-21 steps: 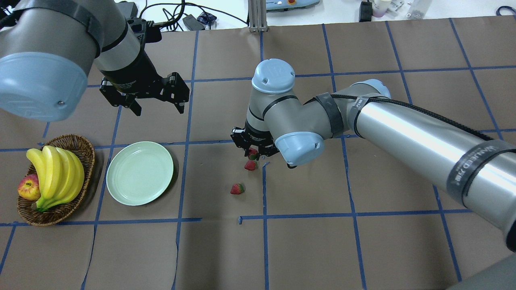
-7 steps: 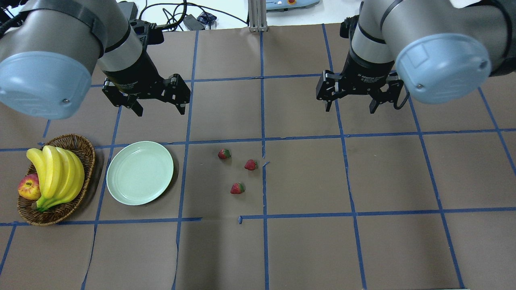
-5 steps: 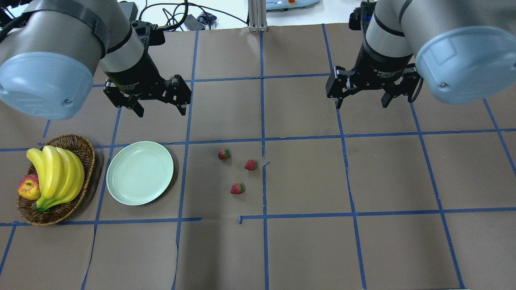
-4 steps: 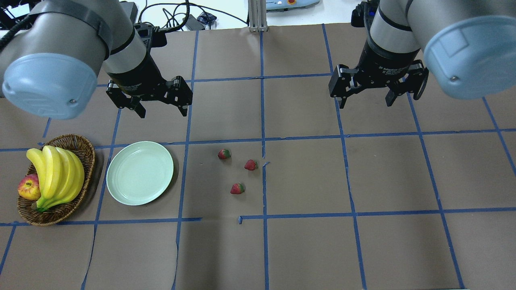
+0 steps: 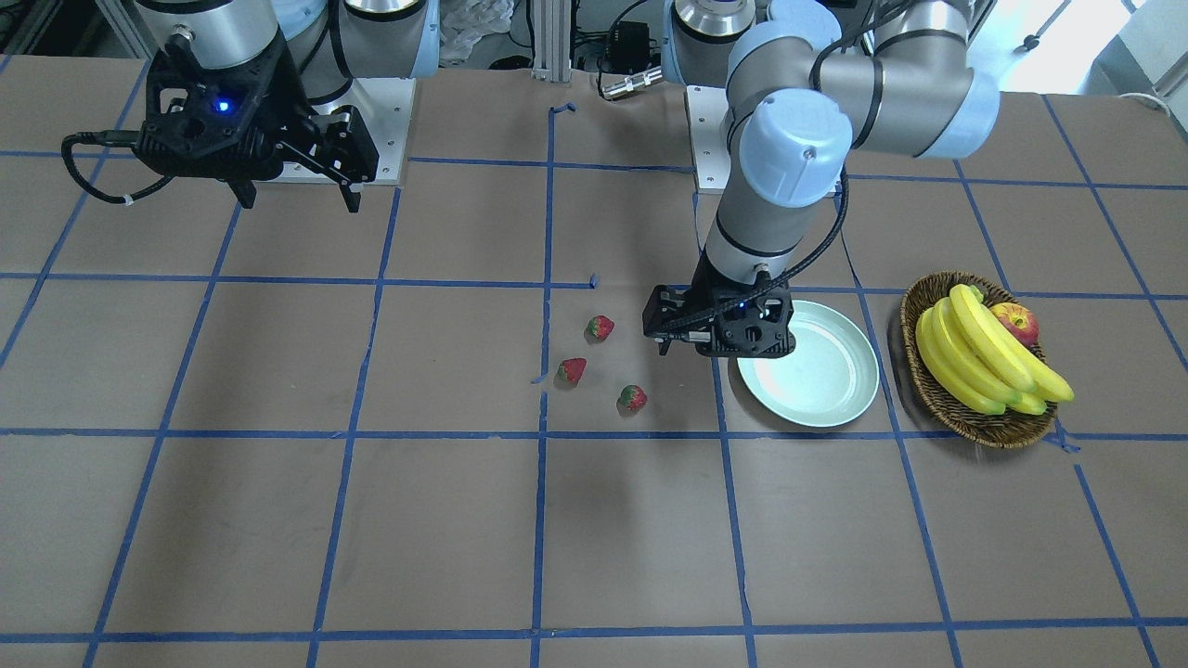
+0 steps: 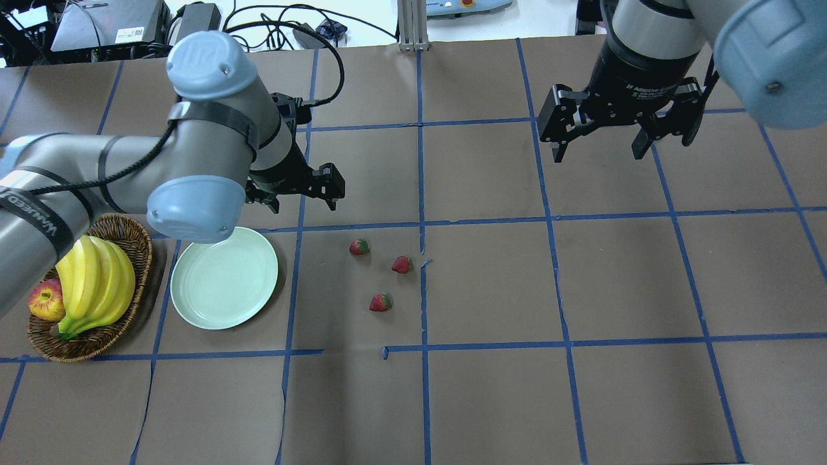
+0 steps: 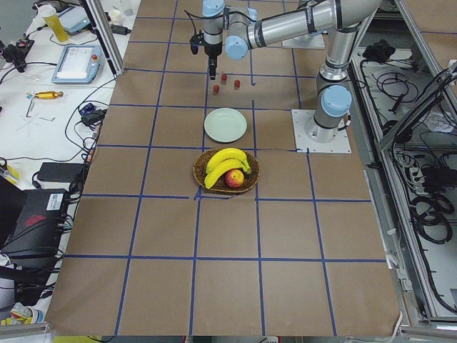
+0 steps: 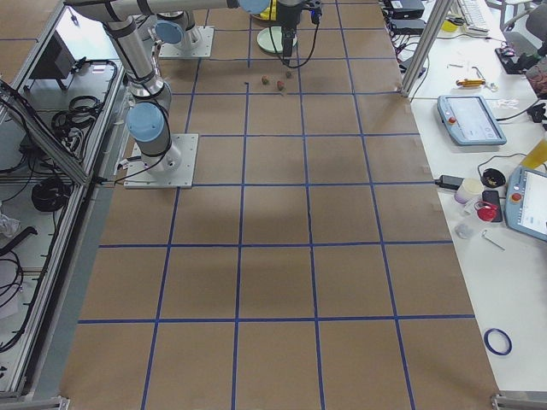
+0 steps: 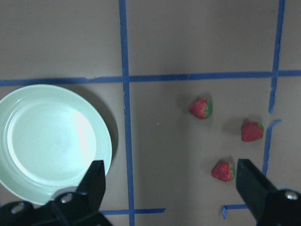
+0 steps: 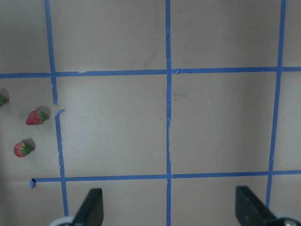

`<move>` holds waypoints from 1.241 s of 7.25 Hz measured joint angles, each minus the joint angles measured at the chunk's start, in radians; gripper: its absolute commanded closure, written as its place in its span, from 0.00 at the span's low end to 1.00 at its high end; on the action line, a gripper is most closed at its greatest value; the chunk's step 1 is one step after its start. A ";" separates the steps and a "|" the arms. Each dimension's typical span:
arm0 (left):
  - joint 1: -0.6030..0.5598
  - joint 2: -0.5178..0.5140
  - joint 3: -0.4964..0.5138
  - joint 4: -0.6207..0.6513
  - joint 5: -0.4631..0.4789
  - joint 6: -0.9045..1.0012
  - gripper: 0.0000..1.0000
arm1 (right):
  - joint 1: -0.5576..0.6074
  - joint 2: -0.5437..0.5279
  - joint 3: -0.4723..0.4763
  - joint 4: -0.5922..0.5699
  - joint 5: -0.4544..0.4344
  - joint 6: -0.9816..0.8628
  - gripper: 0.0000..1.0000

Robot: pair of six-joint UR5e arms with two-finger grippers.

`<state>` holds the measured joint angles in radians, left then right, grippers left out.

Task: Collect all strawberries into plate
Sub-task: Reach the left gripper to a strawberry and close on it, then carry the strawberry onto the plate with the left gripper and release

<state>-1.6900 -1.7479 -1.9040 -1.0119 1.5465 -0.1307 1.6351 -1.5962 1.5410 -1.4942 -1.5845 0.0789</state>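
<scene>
Three strawberries lie on the brown table: one point(image 6: 359, 247), one point(image 6: 402, 264) and one point(image 6: 380, 302). They also show in the front view point(image 5: 600, 327) and in the left wrist view point(image 9: 201, 108). The mint-green plate point(image 6: 224, 278) lies empty to their left, also in the left wrist view point(image 9: 51, 141). My left gripper point(image 6: 305, 205) hangs open and empty above the table, behind the plate's right rim and the nearest strawberry. My right gripper point(image 6: 597, 155) is open and empty, high at the back right, far from the berries.
A wicker basket point(image 6: 139, 234) with bananas point(image 6: 97, 284) and an apple point(image 6: 45, 303) stands left of the plate. Blue tape lines grid the brown paper. Cables and devices lie beyond the table's far edge.
My left arm has come down toward the strawberries, its gripper still open. My right gripper has drawn back and up to the back right, leaving three berries on the table.
</scene>
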 measured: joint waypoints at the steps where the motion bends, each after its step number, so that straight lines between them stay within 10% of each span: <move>1: -0.014 -0.043 -0.061 0.138 -0.003 -0.036 0.00 | 0.001 0.000 -0.001 0.003 0.001 0.002 0.00; 4: -0.073 -0.170 -0.105 0.328 0.019 -0.104 0.10 | 0.004 0.004 -0.005 0.001 0.001 0.004 0.00; 7: -0.108 -0.224 -0.097 0.349 0.032 -0.109 0.91 | 0.003 0.005 -0.005 0.000 0.001 0.005 0.00; 9: -0.120 -0.224 -0.092 0.344 0.061 -0.106 1.00 | 0.003 0.005 -0.005 0.000 0.001 0.005 0.00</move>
<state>-1.8100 -1.9719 -1.9960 -0.6678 1.6073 -0.2368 1.6384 -1.5908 1.5355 -1.4941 -1.5831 0.0844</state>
